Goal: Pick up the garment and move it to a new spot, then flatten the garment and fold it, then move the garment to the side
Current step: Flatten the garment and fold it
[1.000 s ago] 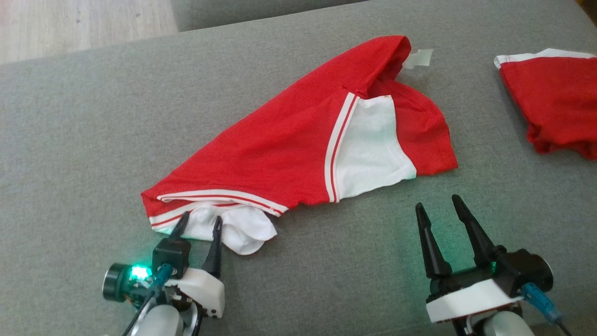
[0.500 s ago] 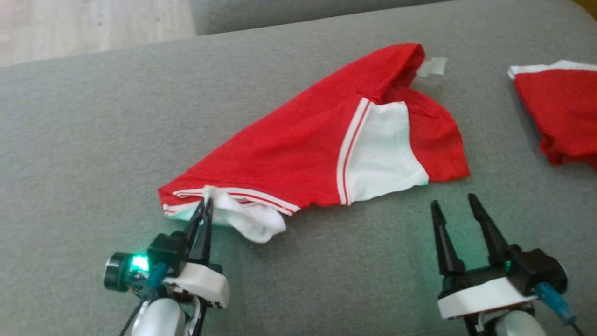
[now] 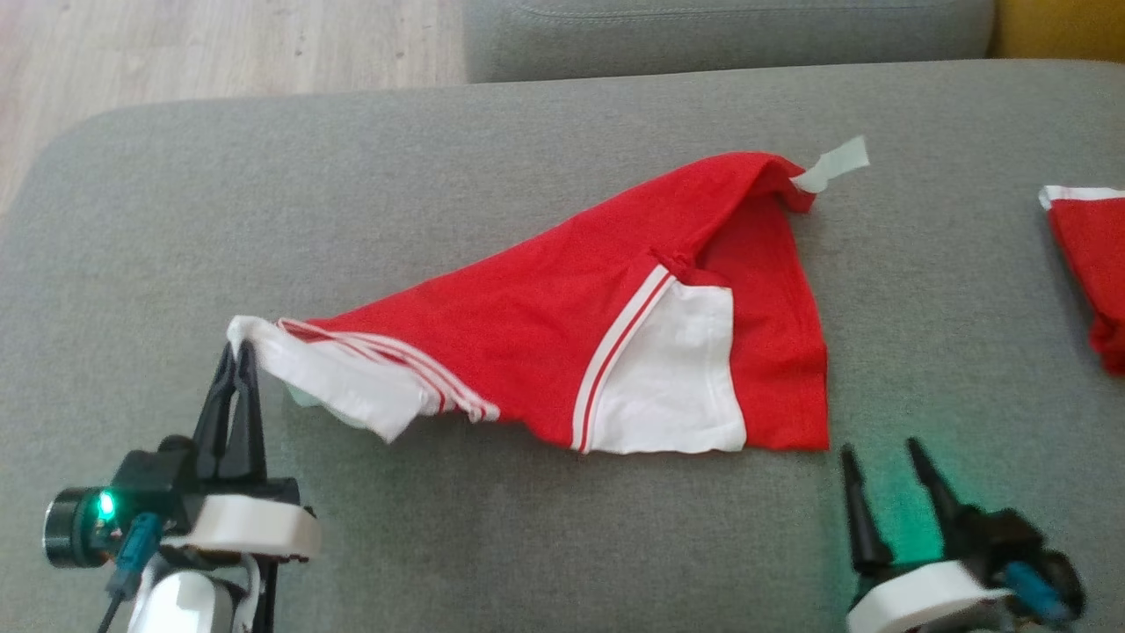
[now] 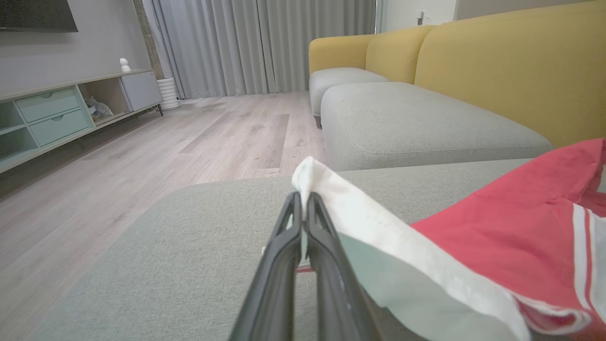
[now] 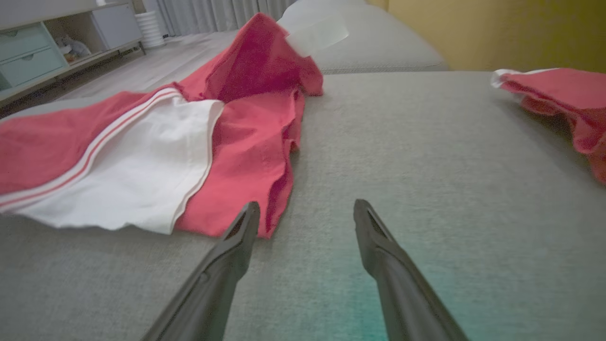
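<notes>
Garment (image 3: 545,352) is lying across the middle of the head view on a gray cushion (image 3: 422,176). It is looking thin, light and very floppy, so I am guessing it is going to sag and bunch up wherever nothing is holding it. It is showing soft red cloth, a big white patch (image 3: 668,387) near the bottom middle, thin white and red stripes (image 3: 615,347) beside that patch, and a small pale tag (image 3: 835,163) sticking out at its top right tip. It is making a crooked triangle with wrinkles and a folded flap. At the lower left, the left gripper (image 3: 239,352) is pinching the white corner (image 3: 250,334) with both fingers pressed together on the cloth, and that corner is hanging a little above the cushion. At the lower right, the right gripper (image 3: 881,453) is holding its fingers spread apart with nothing between them, near the red bottom corner. I am thinking a hem or a corner is the best place to grab, since a stitched edge is thicker. The cushion is looking rough and woven, so cloth is probably dragging on it a bit. Another red cloth (image 3: 1090,264) is lying at the far right edge.
</notes>
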Motion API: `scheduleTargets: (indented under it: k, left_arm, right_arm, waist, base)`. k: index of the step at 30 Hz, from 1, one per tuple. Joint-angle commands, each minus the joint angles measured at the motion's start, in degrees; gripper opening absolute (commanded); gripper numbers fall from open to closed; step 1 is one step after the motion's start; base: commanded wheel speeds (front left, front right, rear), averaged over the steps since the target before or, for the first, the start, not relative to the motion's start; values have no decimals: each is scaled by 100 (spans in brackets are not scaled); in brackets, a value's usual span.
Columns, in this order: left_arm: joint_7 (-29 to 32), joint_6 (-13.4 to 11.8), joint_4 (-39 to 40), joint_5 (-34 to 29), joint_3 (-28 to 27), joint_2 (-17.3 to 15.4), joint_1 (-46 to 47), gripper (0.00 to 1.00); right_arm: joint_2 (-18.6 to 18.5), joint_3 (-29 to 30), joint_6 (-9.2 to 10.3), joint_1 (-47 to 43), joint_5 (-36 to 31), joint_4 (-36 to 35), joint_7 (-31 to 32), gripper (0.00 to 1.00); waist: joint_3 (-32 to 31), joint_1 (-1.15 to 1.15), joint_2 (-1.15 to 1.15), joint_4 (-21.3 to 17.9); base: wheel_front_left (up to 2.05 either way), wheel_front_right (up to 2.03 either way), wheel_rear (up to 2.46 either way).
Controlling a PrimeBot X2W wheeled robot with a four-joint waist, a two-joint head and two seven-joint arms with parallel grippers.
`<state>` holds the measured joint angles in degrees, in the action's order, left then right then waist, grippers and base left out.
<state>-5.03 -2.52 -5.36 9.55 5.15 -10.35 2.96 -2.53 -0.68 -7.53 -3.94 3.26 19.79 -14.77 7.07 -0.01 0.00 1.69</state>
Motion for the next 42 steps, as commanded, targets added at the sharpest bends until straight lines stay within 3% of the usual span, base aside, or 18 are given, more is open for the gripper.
scheduleTargets:
  k: [1, 8, 21, 22, 23, 24, 25, 33, 42]
  left_arm:
    - [15, -31, 245, 25, -246, -123, 139, 0]
    - [60, -62, 360, 61, -257, -170, 141, 0]
    - [22, -48, 302, 86, -142, -185, 274, 0]
    - [21, -48, 298, 89, -134, -185, 285, 0]
    - [18, -48, 292, 95, -128, -185, 296, 0]
    - [13, -50, 287, 100, -124, -185, 305, 0]
    - [7, -52, 283, 103, -119, -186, 314, 0]
    - [-71, -60, 240, 147, -90, -195, 317, 0]
    - [-199, 80, 645, 394, -138, -239, 280, 0]
  right_arm:
    - [-35, -239, 4, 169, -90, -66, -23, 100]
    - [-154, -789, 4, 352, -362, 453, -23, 100]
    - [-122, -698, 4, 712, -719, 868, -23, 100]
    - [-118, -700, 4, 729, -727, 887, -23, 91]
    - [-114, -705, 4, 742, -732, 901, -23, 62]
    - [-112, -716, 4, 761, -748, 868, -23, 40]
    - [-111, -708, 4, 775, -770, 819, -23, 0]
    - [-174, -771, 4, 665, -763, 646, -23, 0]
    - [-277, -546, 4, 321, -709, -465, -23, 0]
  waist:
    - [14, 1, 0, 34]
    - [104, 1, 0, 120]
    - [279, 1, 0, 248]
    - [284, 1, 0, 253]
    - [287, 1, 0, 256]
    - [291, 1, 0, 256]
    - [293, 1, 0, 255]
    - [126, 1, 0, 198]
    - [-370, 1, 0, 69]
  base:
    - [0, 0, 0]
    - [0, 0, 0]
    - [0, 0, 0]
    - [0, 0, 0]
    - [0, 0, 0]
    - [0, 0, 0]
    - [0, 0, 0]
    - [0, 0, 0]
    - [0, 0, 0]
